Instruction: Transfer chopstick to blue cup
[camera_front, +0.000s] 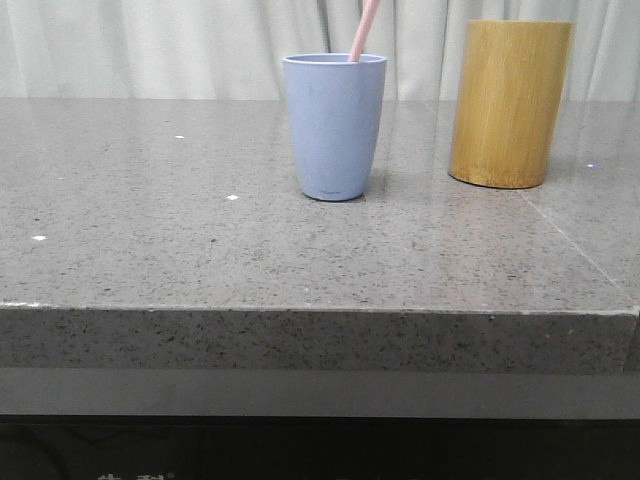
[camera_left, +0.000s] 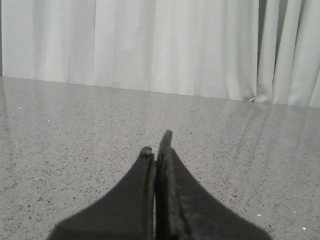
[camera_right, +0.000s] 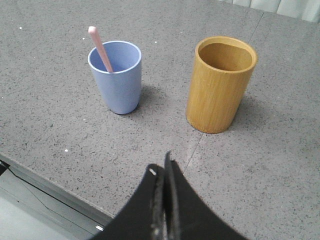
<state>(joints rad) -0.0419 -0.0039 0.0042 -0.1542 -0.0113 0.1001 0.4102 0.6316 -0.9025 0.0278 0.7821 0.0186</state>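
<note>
The blue cup (camera_front: 334, 127) stands upright on the grey stone table, also seen in the right wrist view as the blue cup (camera_right: 116, 76). A pale-pink chopstick (camera_front: 363, 30) leans inside it with only its upper end showing above the rim; the right wrist view shows the same chopstick (camera_right: 100, 48). My right gripper (camera_right: 160, 166) is shut and empty, hovering near the table's front edge, apart from both cups. My left gripper (camera_left: 156, 142) is shut with nothing in it, over bare tabletop facing the curtain. Neither gripper appears in the front view.
A taller yellow-brown wooden cylinder (camera_front: 508, 103) stands to the right of the blue cup, open-topped, with no stick showing at its rim (camera_right: 220, 82). A pale curtain (camera_left: 150, 45) hangs behind the table. The table's front edge (camera_right: 50, 187) lies close to my right gripper.
</note>
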